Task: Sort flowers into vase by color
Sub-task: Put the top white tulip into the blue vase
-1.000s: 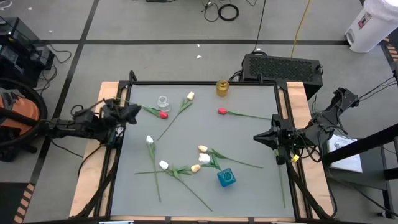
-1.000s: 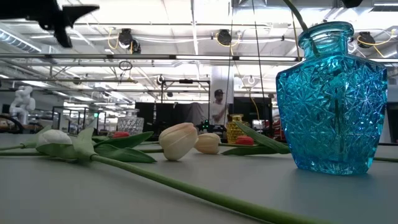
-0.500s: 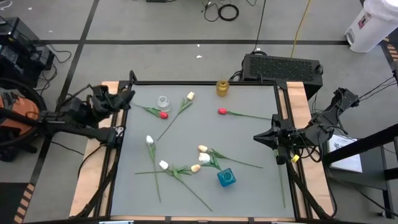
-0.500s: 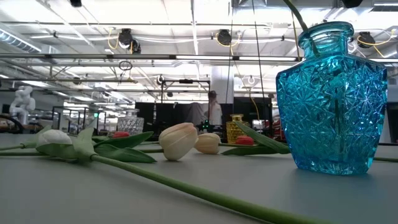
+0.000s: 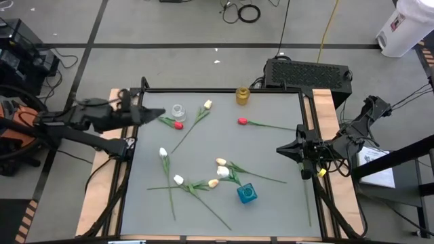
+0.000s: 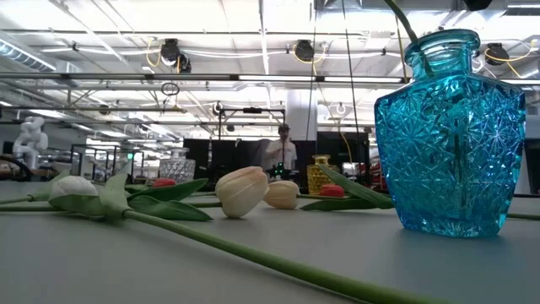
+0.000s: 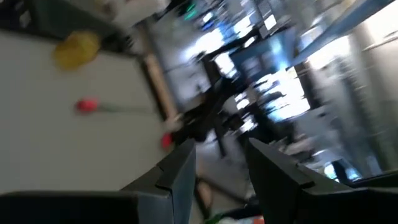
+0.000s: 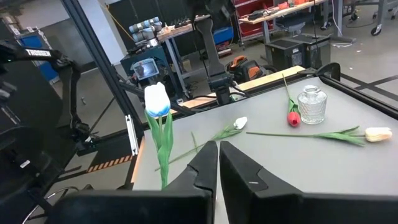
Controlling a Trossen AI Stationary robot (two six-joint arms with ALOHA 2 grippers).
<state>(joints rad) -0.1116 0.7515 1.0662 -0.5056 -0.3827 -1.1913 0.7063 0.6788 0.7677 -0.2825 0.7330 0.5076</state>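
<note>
Left gripper (image 5: pixel 157 113) has swung up and extended toward the far left part of the counter (image 5: pixel 271 156); a second ago it was already raised at the counter's left edge. Its fingers (image 7: pixel 180 174) stand apart and hold nothing. The tip now hangs just beside the red tulip (image 5: pixel 178 125) and the clear glass vase (image 5: pixel 178 110), which are near one another. Judgement: the arm is starting an approach to that red tulip, the nearest flower to it.

Right gripper (image 5: pixel 281 150) waits at the counter's right edge, unchanged, fingers (image 8: pixel 205 163) together and empty.

No flower on the counter has shifted during this motion. Locations:
- second red tulip (image 5: pixel 242 121), toward the far right, near the amber vase (image 5: pixel 242 95);
- cream tulip (image 5: pixel 207 104), beside the clear glass vase;
- white tulip (image 5: pixel 163 153), left of centre;
- a cluster of white and cream tulips (image 5: pixel 220 167) near the blue vase (image 5: pixel 247 194).

A stem rises from the blue vase's neck in the low view; the head is out of frame. Judgement: sorting is at an early stage, with most flowers still lying loose.
</note>
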